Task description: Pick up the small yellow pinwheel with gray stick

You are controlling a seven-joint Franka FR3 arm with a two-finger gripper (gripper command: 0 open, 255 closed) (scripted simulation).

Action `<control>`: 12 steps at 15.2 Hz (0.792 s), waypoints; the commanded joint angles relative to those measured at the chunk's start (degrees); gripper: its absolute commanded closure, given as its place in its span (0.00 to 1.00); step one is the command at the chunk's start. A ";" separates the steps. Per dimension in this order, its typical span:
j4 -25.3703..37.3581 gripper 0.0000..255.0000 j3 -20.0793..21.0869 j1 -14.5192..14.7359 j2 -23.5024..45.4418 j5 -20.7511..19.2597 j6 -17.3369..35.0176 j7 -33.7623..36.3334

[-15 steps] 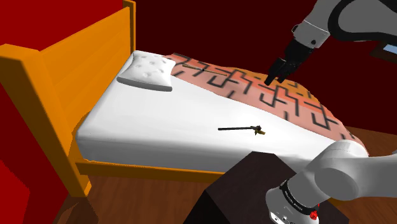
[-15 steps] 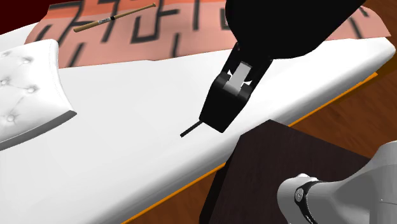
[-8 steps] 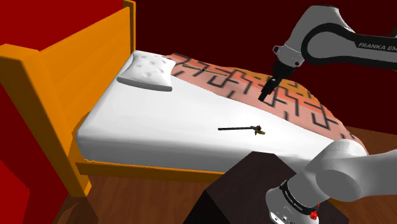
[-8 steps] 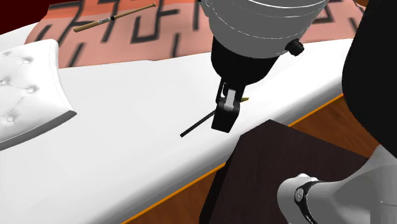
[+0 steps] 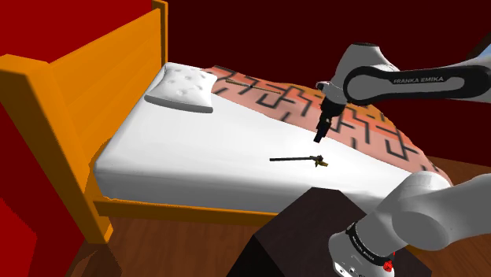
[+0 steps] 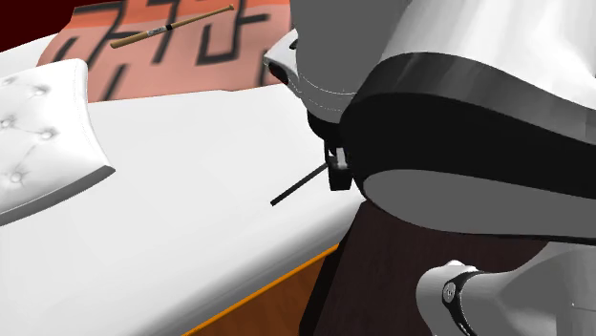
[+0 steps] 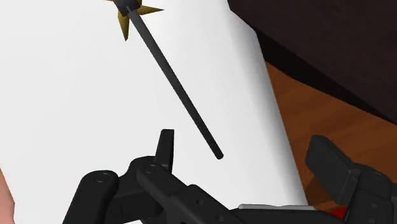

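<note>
Shoulder view has the pinwheel point(image 5: 299, 160) lying flat on the bed's point(image 5: 86, 79) smooth white sheet point(image 5: 181, 149), near the edge by the stand point(image 5: 303, 236). Its thin dark stick runs toward that view's left, with the small pointed yellow head at the right end. The gripper point(image 5: 318, 138) hangs above it, not touching. Wrist view: fingers point(image 7: 167, 147) stand apart, clasping nothing, with the straight stick lying ahead of them.

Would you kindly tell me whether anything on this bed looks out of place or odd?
Two things seem out of place on the bed: the pinwheel lies flat on the white sheet near its edge, and a brown stick lies on the patterned blanket. Nothing looks spilled or damaged.
</note>
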 commanded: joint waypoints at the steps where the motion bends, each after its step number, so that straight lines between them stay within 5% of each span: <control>1: -1.28 0.00 -1.85 0.44 3.41 -1.79 3.83 -4.76; 12: -0.14 0.00 -8.81 2.38 29.49 -7.58 25.00 -28.66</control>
